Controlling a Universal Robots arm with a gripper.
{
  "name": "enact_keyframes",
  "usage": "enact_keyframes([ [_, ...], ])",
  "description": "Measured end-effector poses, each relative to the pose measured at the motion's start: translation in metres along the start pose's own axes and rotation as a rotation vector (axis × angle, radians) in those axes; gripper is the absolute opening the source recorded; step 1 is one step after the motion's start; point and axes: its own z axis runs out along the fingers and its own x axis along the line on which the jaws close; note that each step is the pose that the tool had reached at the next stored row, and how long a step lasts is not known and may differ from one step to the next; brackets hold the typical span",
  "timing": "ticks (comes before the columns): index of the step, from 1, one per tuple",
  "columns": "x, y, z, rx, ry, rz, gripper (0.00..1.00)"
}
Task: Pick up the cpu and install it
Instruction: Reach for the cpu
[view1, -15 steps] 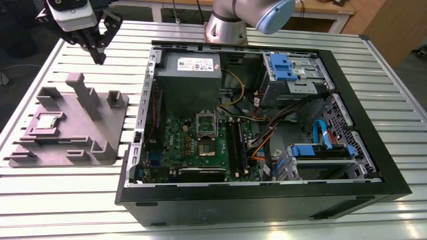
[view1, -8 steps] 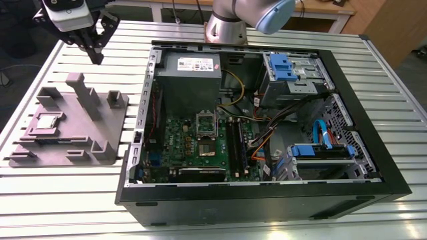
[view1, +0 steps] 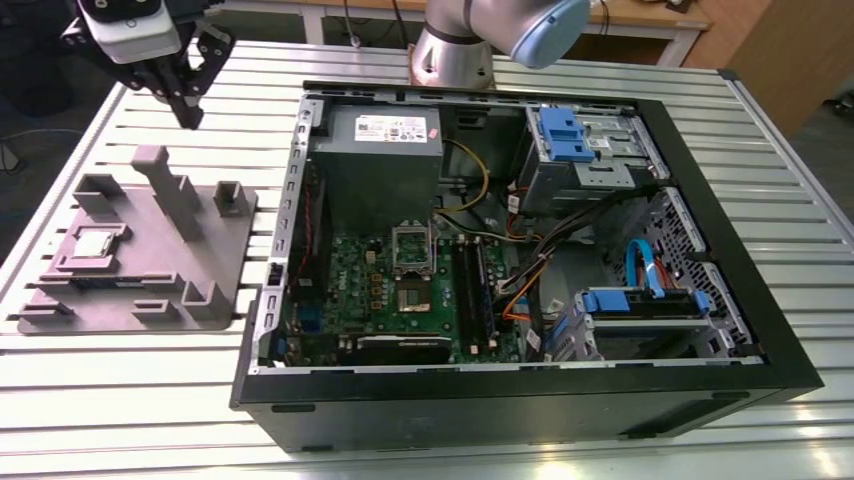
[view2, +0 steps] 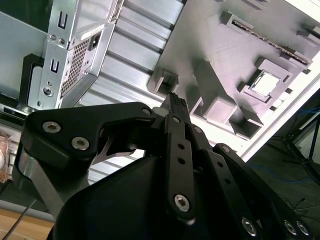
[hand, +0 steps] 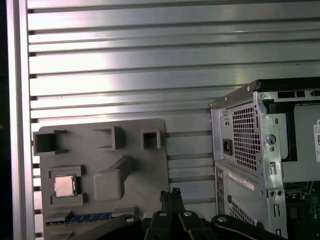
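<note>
Exterior view: the gripper (view1: 191, 118) sits in the upper left of the frame, fingers pointing down, tips pressed together w/ nothing between them. It hangs over the slatted table (view1: 134, 400), just past the far edge of the grey fixture plate (view1: 160, 262), not touching it. The cpu (view1: 91, 243) lies flat in a square pocket of that plate, toward the exterior view's left and well apart from the gripper.

Centre and right of the frame: the open pc case (view1: 534, 405) lies on its side, w/ the motherboard (view1: 354, 290) exposed and the socket (view1: 411, 290) near the board's middle. You can't tell the latch state.

First wrist view: you get a plan look at the plate (hand: 135, 165). The cpu (hand: 64, 186) shows a silvery top, seated inside raised pocket walls. A long narrow stick (hand: 80, 217) lies in a slot next to it. The gripper (hand: 170, 192) tips meet. The case (hand: 250, 150) shows you its vented rear corner, w/ bare slats between it and the plate.

Second wrist view: you get the gripper (view2: 175, 99) linkage close up, fingertips closed on themselves, no load. The cpu (view2: 265, 82) sits in its pocket beyond the plate's (view2: 200, 45) upright blocks.
</note>
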Motion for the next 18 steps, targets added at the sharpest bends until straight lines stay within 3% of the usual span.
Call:
enact_keyframes([
  [18,0.0139,-0.0011,0.0008,-0.0013,0.0001,0.0,0.1],
])
